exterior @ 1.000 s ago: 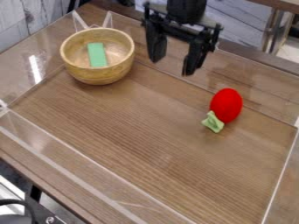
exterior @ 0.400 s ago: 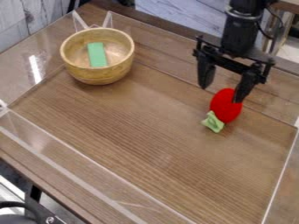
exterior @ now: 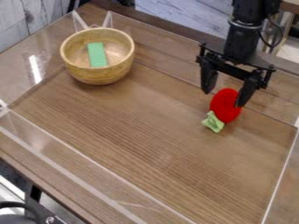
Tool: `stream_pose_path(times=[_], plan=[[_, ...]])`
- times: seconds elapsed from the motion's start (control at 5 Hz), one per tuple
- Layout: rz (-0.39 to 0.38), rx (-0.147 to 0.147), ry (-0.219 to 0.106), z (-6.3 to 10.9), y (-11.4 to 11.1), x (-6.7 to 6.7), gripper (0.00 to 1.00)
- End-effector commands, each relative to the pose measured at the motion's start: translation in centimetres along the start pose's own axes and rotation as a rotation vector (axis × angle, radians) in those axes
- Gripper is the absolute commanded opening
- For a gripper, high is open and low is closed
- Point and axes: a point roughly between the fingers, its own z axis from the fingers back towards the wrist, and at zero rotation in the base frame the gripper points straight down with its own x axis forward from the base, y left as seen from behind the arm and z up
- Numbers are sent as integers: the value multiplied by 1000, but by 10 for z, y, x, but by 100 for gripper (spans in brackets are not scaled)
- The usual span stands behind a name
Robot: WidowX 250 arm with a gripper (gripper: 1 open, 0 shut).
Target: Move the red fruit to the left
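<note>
Camera view: the fruit (exterior: 226, 105) lies on the right side of the wooden counter (exterior: 140, 140), its red body toward the back and its pale green leafy end toward the front left, touching the wood. The fingers (exterior: 232, 86) stand wide apart, pointing down, one dark prong on each side of the fruit's upper half. The top of the fruit is partly covered by the prongs, and whether either prong touches it cannot be told; nothing is gripped. The arm above them is cut off by the top edge.

A wooden bowl (exterior: 82, 74) sits well apart at the back left, with a flat green block (exterior: 96, 54) lying inside it. Low clear walls (exterior: 35, 149) edge the counter; their glare makes the front and left borders hard to trace. Dark shapes at the lower left corner are too cropped to identify, and the background beyond the counter is blurred.
</note>
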Motion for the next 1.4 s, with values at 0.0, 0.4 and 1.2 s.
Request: stream_pose_path(times=[0.0,0.4,1.2], plan=[[-77,9,-46,12,-5,4,100],[-53,14,-41,-1,-4,3,100],[-159,38,-89,-7,-25,27,0]])
